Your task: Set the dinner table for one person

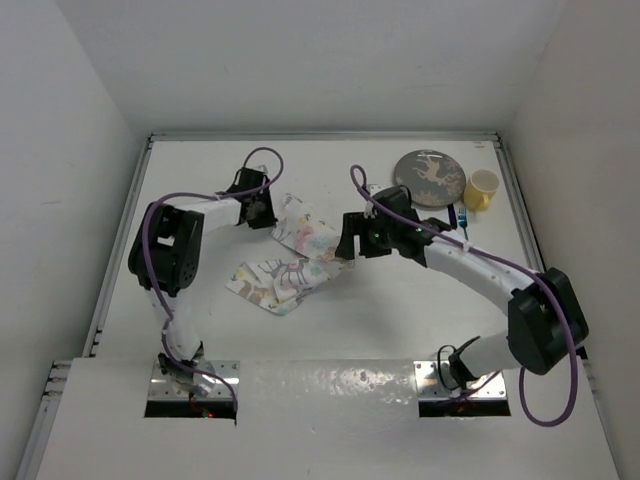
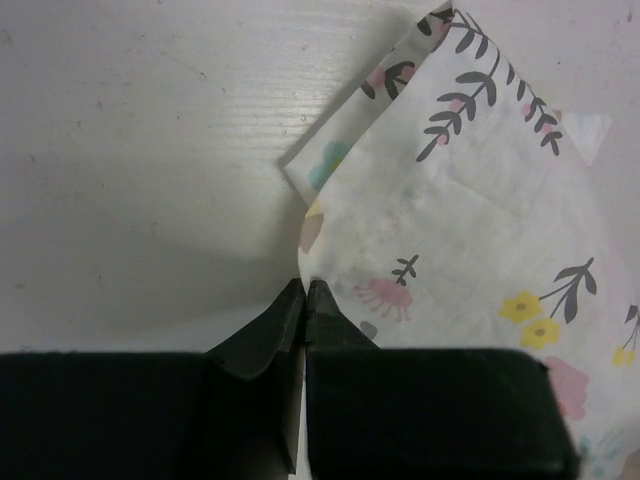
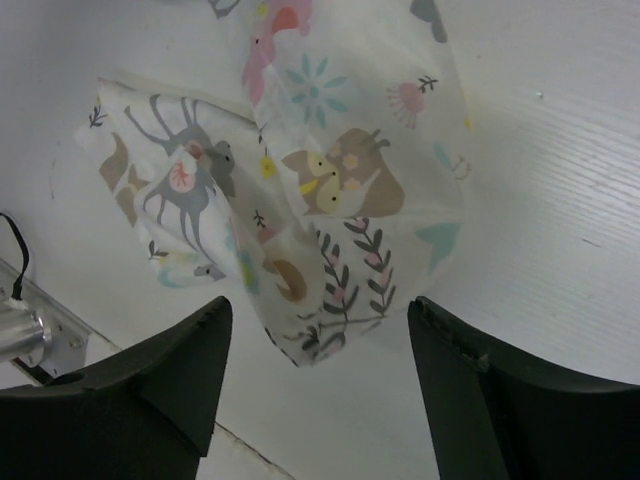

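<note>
1. Left gripper [image 2: 305,290]: the jaws are pressed together, with the tips meeting right at the cloth [image 2: 470,230] edge. This reads as a pinch on that edge, though the bite is very small. Judged reason: anchor one side so the bunched sheet can be drawn flat.
2. Right gripper [image 3: 318,310]: the jaws are spread wide and hold nothing. It is poised over a doubled-under end of the cloth, one finger on either side. Judged: lined up to take the end opposite the left gripper's pinch.
3. Cloth: crumpled and folded over itself, it lies between the two grippers near the middle of the table [image 1: 400,320], a little left of centre. It is not flat, so it cannot serve as a placemat yet.
4. Plate [image 1: 428,178] and yellow cup [image 1: 482,189]: both sit near the table's far right corner, just beside each other; I cannot tell whether they touch. They are well apart from the cloth. A thin blue-tipped item [image 1: 462,218] lies just nearer than them, too small to identify.
5. Table: the plain white top carries everything and runs out to its metal edge rails. The setting is judged to be at an early stage, since the cloth has to lie flat before the plate and cup come across.
</note>
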`<act>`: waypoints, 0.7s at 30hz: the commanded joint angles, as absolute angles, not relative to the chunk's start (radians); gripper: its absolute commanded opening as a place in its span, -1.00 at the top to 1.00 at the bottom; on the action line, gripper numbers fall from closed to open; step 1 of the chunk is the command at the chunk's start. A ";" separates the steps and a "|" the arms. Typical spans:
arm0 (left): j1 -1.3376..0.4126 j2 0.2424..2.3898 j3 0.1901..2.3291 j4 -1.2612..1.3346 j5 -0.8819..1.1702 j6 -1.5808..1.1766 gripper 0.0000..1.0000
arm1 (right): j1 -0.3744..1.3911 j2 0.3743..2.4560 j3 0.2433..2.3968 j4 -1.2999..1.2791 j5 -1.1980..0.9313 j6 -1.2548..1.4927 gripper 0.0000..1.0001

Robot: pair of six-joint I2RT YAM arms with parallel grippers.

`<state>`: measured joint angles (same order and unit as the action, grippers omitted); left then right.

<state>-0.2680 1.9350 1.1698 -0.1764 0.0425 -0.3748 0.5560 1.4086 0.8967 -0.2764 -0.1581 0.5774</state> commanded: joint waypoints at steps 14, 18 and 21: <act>-0.183 1.594 1.419 -0.391 0.074 -0.305 1.00 | 0.571 1.506 1.151 -0.371 0.095 0.327 1.00; -0.146 1.529 1.527 -0.428 0.113 -0.311 1.00 | 0.566 1.505 1.337 -0.391 0.221 0.137 1.00; -0.123 1.500 1.629 -0.465 0.140 -0.307 1.00 | 0.565 1.512 1.478 -0.370 0.290 -0.013 1.00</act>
<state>-0.1486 1.5448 1.5402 -0.4320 0.1020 -0.3210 0.5705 1.5551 1.3594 -0.4057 0.1726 0.1932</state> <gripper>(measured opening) 0.006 0.002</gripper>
